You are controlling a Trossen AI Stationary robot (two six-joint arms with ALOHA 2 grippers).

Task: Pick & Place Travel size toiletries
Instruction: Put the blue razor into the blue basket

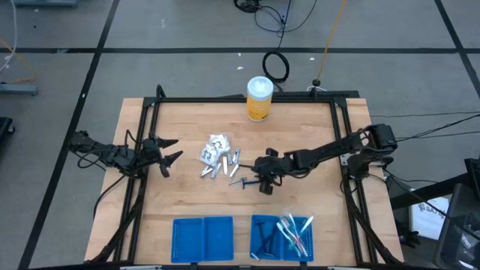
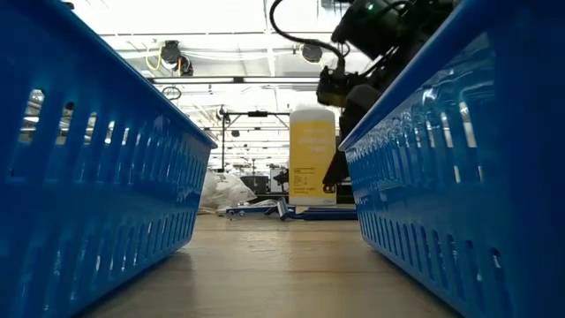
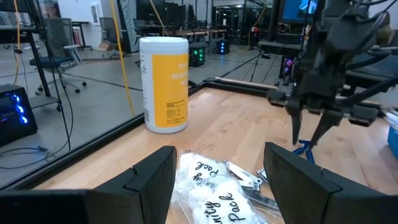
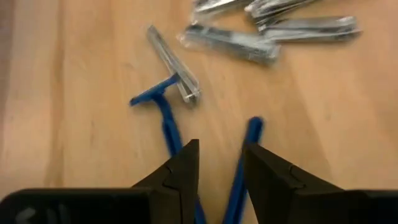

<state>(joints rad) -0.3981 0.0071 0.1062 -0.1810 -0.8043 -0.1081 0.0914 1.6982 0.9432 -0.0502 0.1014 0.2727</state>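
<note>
At table centre: right gripper [image 1: 264, 182] points down over blue razors [image 4: 165, 118], fingers parted, nothing gripped, razor handles lying between them. Silver tubes [image 4: 267, 28] and white packets [image 1: 216, 146] piled just beside. Left gripper [image 1: 169, 154] open, empty, near left edge. Brushes in right blue tray [image 1: 259, 225].

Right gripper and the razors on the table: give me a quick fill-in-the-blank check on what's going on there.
1. The right gripper hangs over two ____ razors on the wood.
2. Its fingers are ____, with nothing between them.
3. The yellow canister stands ____ at the table's far edge.
4. Of the two blue trays, the ____ one already holds items.

Missing words: blue; open; upright; right
</note>
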